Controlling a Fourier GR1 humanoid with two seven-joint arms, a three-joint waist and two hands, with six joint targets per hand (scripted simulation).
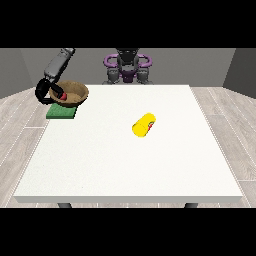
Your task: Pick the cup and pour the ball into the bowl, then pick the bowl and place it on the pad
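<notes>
A single yellow cup (144, 125) lies on its side near the middle of the white table (130, 170), well apart from everything else. Its long axis runs on a diagonal — from the near left up to the far right — and the round end at the near left faces the camera, while the far-right end shows a trace of red and green marking; whether that end is the mouth or the base cannot be told. Nothing can be seen inside the cup from here. At the table's far left corner is one brown bowl (75, 92), upright, its opening facing up, and it is held in the air above one flat green pad (61, 113) whose near edge and left part stick out from under it. Inside the bowl, toward its left wall, lies one small red ball (64, 95). The hand at the view's left (46, 93) — black, at the end of a grey arm (59, 62) that comes down from the far side — is at the bowl's left rim, with its dark fingers curved round the rim and reaching down beside the ball, so it is grasping the bowl. The robot's body (128, 67) stands behind the table's far edge at the centre, with purple-ringed shoulders. No hand shows at the view's right. Grey plank floor (230, 125) surrounds the table on both sides.
</notes>
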